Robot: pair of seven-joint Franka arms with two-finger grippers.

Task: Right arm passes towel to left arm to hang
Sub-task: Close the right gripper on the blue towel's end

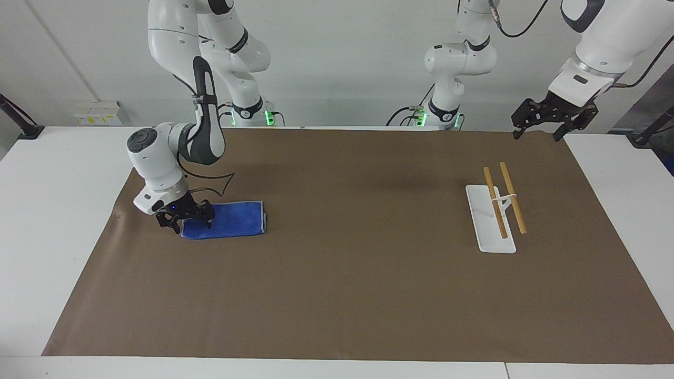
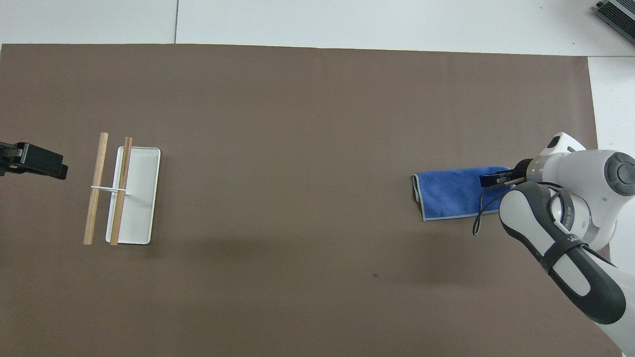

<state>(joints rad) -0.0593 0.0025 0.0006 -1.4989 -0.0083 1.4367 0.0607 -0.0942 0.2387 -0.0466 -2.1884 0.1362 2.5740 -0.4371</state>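
The blue towel (image 1: 234,219) lies folded flat on the brown mat toward the right arm's end of the table; it also shows in the overhead view (image 2: 449,194). My right gripper (image 1: 192,225) is open and low at the towel's outer end. One finger is over the cloth and the other is just off its edge. In the overhead view the right gripper (image 2: 498,179) is partly covered by its own arm. My left gripper (image 1: 538,132) is open and waits high over the mat's edge at the left arm's end; it also shows in the overhead view (image 2: 34,161).
A white rack (image 1: 487,226) with two wooden rods (image 1: 512,197) stands on the mat toward the left arm's end; the rack also shows in the overhead view (image 2: 141,198). The brown mat (image 1: 347,252) covers most of the white table.
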